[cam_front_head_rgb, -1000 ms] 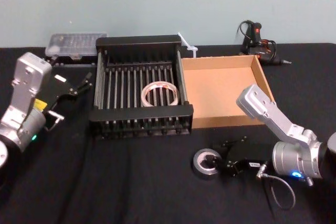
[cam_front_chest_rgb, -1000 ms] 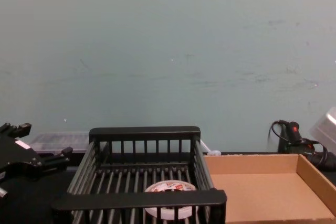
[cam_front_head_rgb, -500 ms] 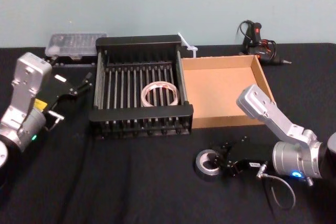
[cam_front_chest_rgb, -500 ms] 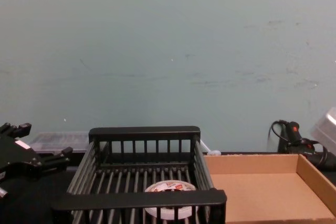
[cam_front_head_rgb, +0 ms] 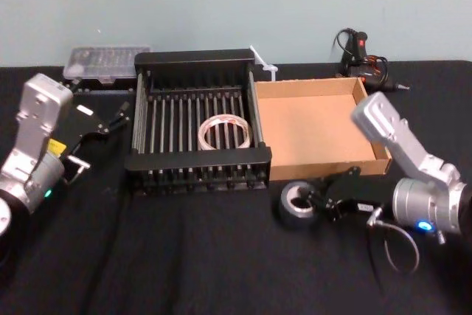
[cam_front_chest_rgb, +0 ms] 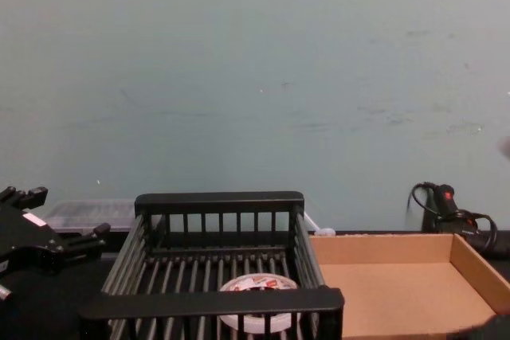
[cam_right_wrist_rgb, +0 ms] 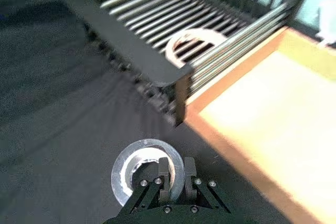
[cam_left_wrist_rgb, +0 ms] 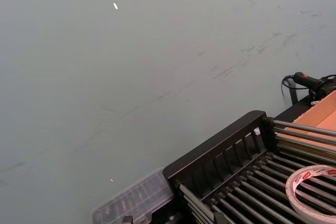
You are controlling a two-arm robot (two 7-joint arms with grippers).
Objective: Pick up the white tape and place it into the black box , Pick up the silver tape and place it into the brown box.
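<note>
The silver tape is a dark grey roll with a pale centre. It hangs just off the black table, in front of the brown box. My right gripper is shut on its wall. In the right wrist view one finger sits inside the roll and the other outside. The white tape lies flat on the bars of the black box, also seen in the chest view. My left gripper is parked to the left of the crate, open and holding nothing.
A clear plastic case sits at the back left behind the crate. A black and red tool with a cable lies behind the cardboard tray. A wire loop hangs by my right wrist. The tray floor is bare.
My right gripper closed on the silver tape and carried it up and away from me, toward the brown box's front wall. The left arm and the white tape stayed put.
</note>
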